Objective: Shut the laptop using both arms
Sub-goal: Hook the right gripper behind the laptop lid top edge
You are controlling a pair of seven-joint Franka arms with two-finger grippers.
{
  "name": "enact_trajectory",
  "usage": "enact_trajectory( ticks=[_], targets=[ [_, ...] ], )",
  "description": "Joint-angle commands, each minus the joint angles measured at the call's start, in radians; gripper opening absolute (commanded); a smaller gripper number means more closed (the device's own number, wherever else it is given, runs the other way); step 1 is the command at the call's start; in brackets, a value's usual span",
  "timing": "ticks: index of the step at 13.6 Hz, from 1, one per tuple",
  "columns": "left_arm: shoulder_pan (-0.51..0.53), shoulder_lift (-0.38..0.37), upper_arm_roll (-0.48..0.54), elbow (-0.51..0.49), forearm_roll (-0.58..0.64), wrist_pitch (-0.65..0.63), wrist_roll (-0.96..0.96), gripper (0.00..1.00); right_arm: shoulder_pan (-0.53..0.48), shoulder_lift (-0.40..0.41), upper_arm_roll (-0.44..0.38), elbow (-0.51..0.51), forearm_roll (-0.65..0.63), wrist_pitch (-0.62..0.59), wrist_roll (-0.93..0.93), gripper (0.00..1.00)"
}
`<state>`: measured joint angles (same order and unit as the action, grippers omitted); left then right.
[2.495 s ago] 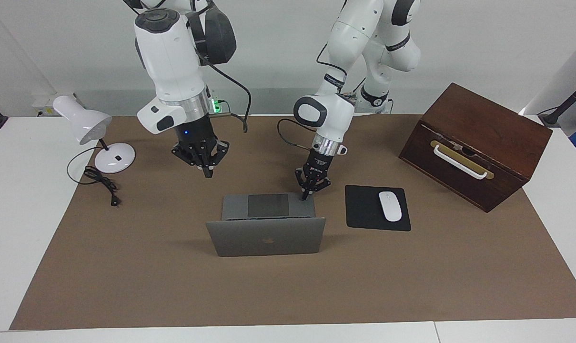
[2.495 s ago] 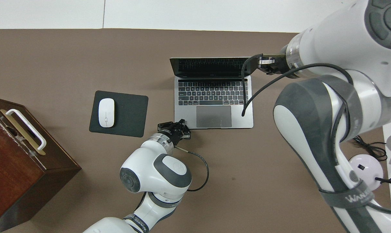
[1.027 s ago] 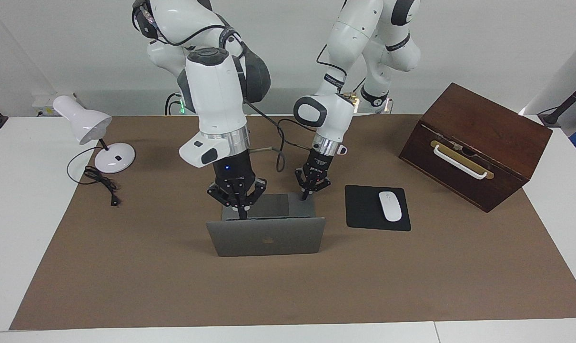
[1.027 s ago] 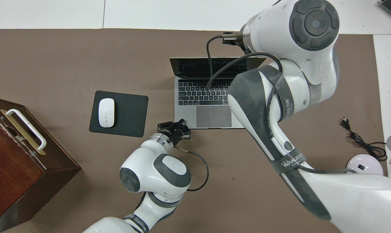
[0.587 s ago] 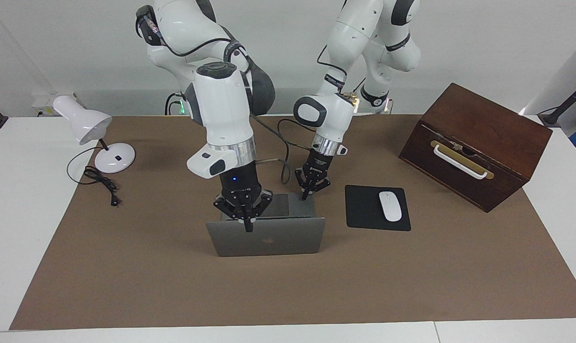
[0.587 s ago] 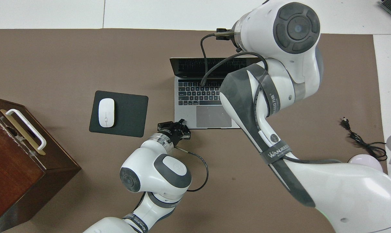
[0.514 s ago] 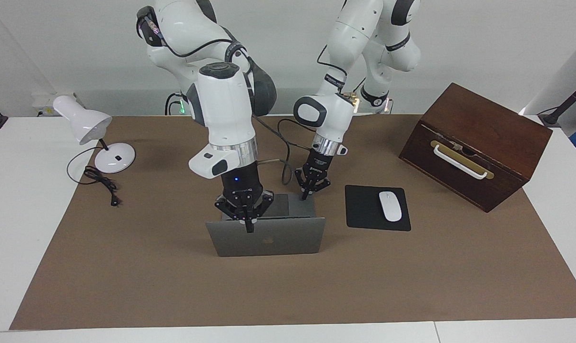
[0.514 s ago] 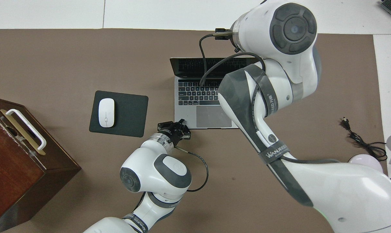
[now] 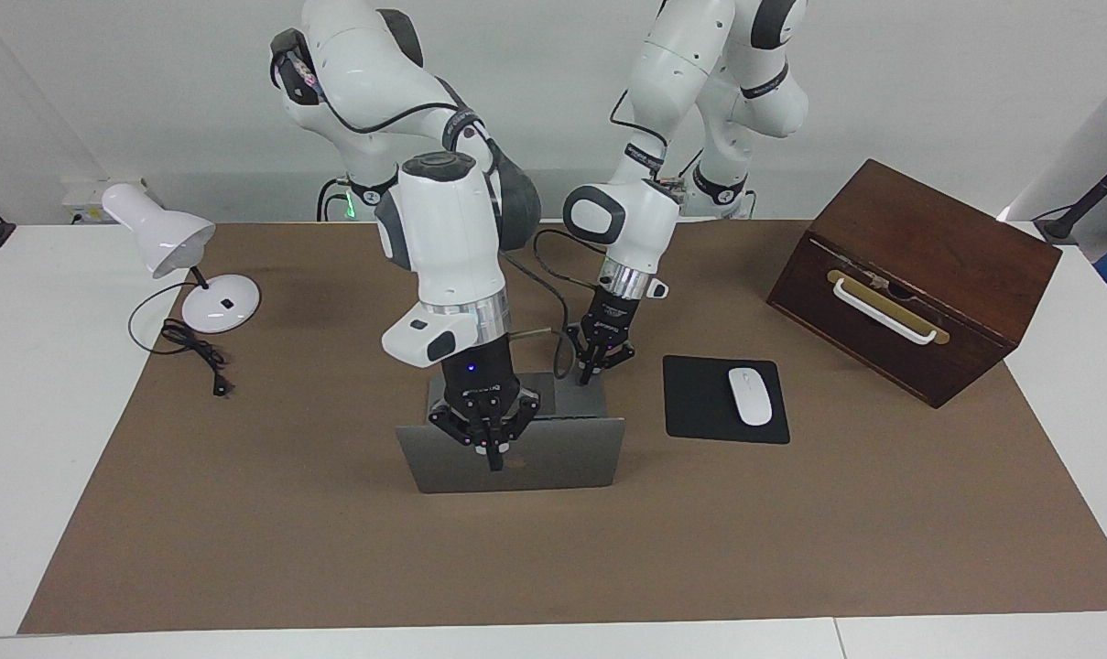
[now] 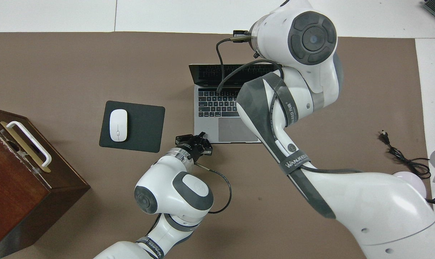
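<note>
We note the right gripper (image 9: 493, 458), fingertips clenched on nothing, has crossed the raised lid's top edge and now hangs high before the laptop (image 9: 553, 465) at frame centre. Left gripper (image 9: 590, 373), clenched empty, still pins the deck corner. Lid push looks imminent.

From overhead, the right arm (image 10: 296, 90) hides its own end effector and part of the laptop (image 10: 217, 108).

Laptop (image 9: 553, 458) showing silver-grey, dark logo on lid; beside it, black pad (image 9: 700, 403) carrying white mouse (image 9: 750, 395); brown mat (image 9: 333, 513) lying underneath.
</note>
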<state>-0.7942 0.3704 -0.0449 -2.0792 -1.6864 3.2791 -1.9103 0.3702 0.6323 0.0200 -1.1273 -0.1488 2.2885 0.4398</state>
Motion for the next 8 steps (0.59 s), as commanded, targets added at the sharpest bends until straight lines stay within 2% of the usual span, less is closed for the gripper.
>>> enact_trajectory(
  ticks=[1, 6, 8],
  targets=[
    [-0.011, 0.038, 0.014, -0.001, 0.016, 0.027, -0.006, 0.00, 0.001, 0.043, 0.003, 0.050, -0.024, 0.023, 0.028, 0.00],
    [-0.010, 0.038, 0.014, -0.001, 0.016, 0.027, -0.007, 0.00, 0.002, 0.060, 0.003, 0.050, -0.020, 0.019, 0.037, 0.00],
    [-0.008, 0.038, 0.014, -0.001, 0.016, 0.027, -0.006, 0.00, 0.015, 0.056, 0.011, 0.046, -0.011, 0.006, 0.111, 0.00]
  ],
)
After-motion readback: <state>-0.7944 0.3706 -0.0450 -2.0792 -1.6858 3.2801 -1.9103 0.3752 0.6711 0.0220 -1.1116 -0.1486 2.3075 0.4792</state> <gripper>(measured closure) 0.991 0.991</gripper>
